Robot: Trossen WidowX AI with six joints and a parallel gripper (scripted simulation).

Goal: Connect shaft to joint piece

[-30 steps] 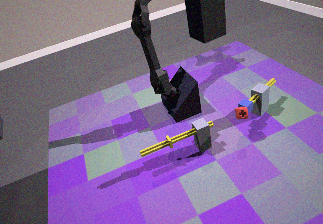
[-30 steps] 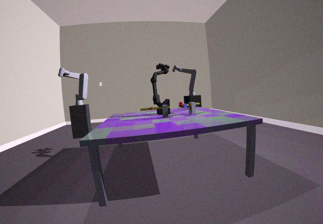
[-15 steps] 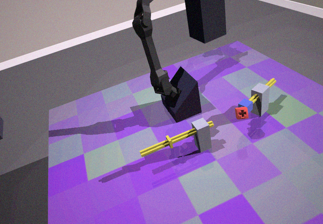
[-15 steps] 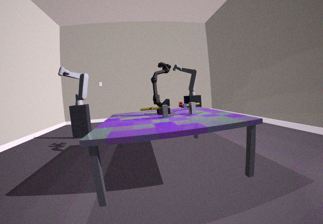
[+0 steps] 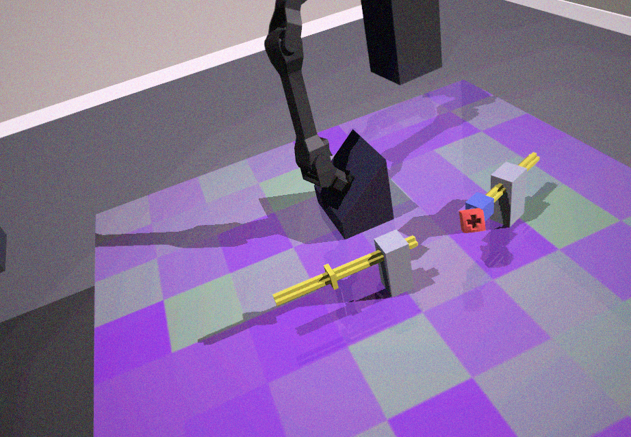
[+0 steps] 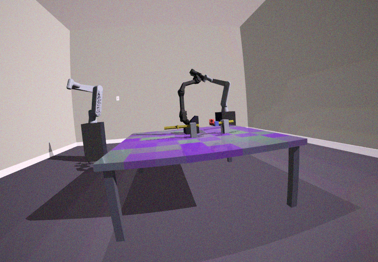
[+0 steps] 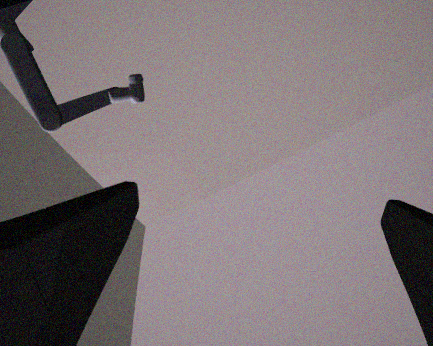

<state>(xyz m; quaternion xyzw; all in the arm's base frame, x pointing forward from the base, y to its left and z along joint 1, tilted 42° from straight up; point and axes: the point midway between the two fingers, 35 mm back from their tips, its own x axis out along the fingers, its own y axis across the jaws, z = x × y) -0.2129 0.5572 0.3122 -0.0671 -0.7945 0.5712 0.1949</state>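
The red joint piece [image 5: 465, 221] [image 6: 210, 122], with a cross-shaped opening, and the blue hinge part [image 5: 479, 205] [image 6: 216, 123] are on the end of the fixed yellow shaft [image 5: 530, 161] [image 6: 231, 121] in its grey block [image 5: 517, 195] [image 6: 225, 126]. The opening faces the top view; its exact alignment cannot be told. The second yellow shaft [image 5: 300, 291] [image 6: 169, 127], with a collar [image 5: 331, 276], passes through the other grey block [image 5: 399, 267] [image 6: 193, 130]. Its short end is apart from the joint piece. My gripper [image 7: 264, 204] is open and empty, high above both shafts, and outside the top view.
A dark angular block [image 5: 367, 187] stands on the chequered table [image 5: 407, 355] [image 6: 195, 150] as my arm's base. A pale arm [image 6: 226, 94] [image 7: 31, 82] on a dark pedestal stands beyond the table, behind my arm in the exterior view. Another pale arm [image 6: 98, 100] stands at the left.
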